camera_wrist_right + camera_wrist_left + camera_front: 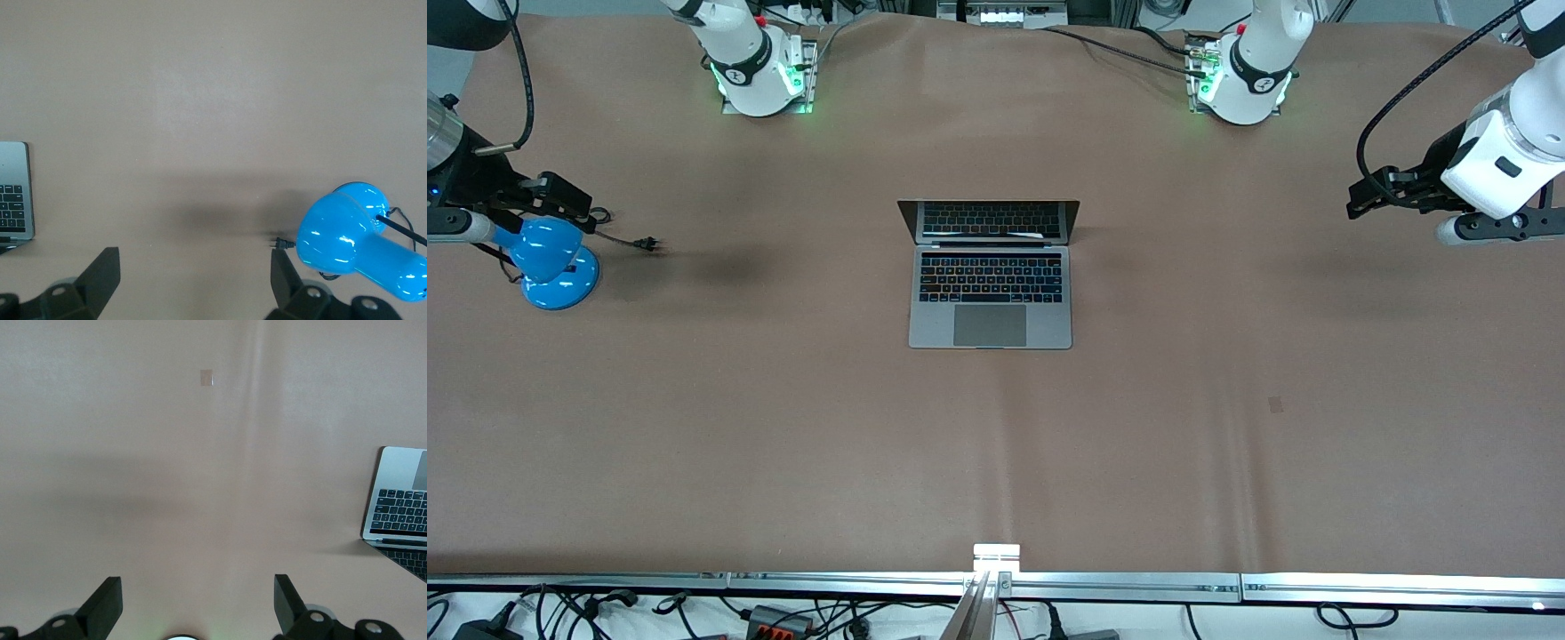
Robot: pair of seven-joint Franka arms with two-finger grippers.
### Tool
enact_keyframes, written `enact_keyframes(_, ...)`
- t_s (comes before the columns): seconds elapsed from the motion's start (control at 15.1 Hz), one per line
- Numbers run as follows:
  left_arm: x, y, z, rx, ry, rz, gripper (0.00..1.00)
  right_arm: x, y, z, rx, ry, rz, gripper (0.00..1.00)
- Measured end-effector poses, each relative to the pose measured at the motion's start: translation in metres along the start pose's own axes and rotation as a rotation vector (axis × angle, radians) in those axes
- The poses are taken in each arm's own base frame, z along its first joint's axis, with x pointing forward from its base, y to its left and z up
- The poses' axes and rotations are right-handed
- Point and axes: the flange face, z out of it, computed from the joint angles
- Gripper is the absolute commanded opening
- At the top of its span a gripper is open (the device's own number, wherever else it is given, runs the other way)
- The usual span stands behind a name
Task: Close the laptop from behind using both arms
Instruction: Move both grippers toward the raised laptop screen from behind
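Two arms wait at the table's ends. Laptop [990,274] lies mid-table, lid raised. Blue lamp [554,263] stands beneath the right gripper [193,283], fingers spread; left gripper [198,607] likewise spread, over bare table

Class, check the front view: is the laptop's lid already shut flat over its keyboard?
No, the laptop stands open, lid raised and black keys showing.

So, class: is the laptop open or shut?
Open: the laptop has its lid raised, with keyboard and trackpad showing. Both grippers are away from it.
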Motion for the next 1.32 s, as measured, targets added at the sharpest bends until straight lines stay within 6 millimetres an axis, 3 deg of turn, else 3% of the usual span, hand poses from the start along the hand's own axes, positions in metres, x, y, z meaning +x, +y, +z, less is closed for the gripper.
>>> enact_keyframes(0.13, 0.000, 0.000, 0.000, 0.000, 0.000, 0.000, 1.00, -0.001, 0.000, 0.000, 0.000, -0.008, 0.000, 1.00)
enact_keyframes(0.2, 0.000, 0.000, 0.000, 0.000, 0.000, 0.000, 1.00, -0.002, 0.000, 0.000, 0.000, -0.008, 0.000, 0.67)
enact_keyframes(0.26, 0.000, 0.000, 0.000, -0.002, -0.001, 0.000, 0.90, -0.002, 0.000, -0.001, 0.000, -0.008, 0.000, 0.19)
enact_keyframes(0.33, 0.000, 0.001, 0.000, -0.010, -0.003, 0.000, 0.62, -0.002, 0.000, -0.001, 0.000, -0.009, -0.001, 0.00)
enact_keyframes(0.4, -0.001, 0.002, 0.000, -0.021, -0.007, 0.002, 0.22, -0.002, -0.001, -0.001, 0.000, -0.009, -0.001, 0.00)
enact_keyframes(0.46, -0.001, 0.002, 0.001, -0.029, -0.011, 0.002, 0.06, -0.002, -0.002, -0.001, 0.000, -0.011, -0.003, 0.00)
enact_keyframes(0.53, -0.001, 0.002, 0.001, -0.031, -0.012, 0.002, 0.00, -0.002, -0.003, -0.001, 0.000, -0.011, -0.005, 0.00)
enact_keyframes(0.79, 0.000, -0.001, 0.002, -0.033, -0.011, 0.001, 0.00, -0.002, -0.004, 0.000, 0.000, -0.015, -0.008, 0.00)
enact_keyframes(0.99, 0.005, 0.008, 0.015, -0.040, -0.038, 0.055, 0.00, -0.004, -0.005, 0.006, 0.002, -0.044, -0.008, 0.00)
enact_keyframes(1.12, 0.003, 0.035, 0.029, -0.054, -0.083, 0.109, 0.00, -0.006, -0.006, 0.010, 0.004, -0.068, -0.010, 0.00)
enact_keyframes(1.32, -0.010, 0.099, 0.055, -0.087, -0.157, 0.191, 0.00, -0.015, -0.024, 0.026, 0.023, -0.161, -0.037, 0.00)
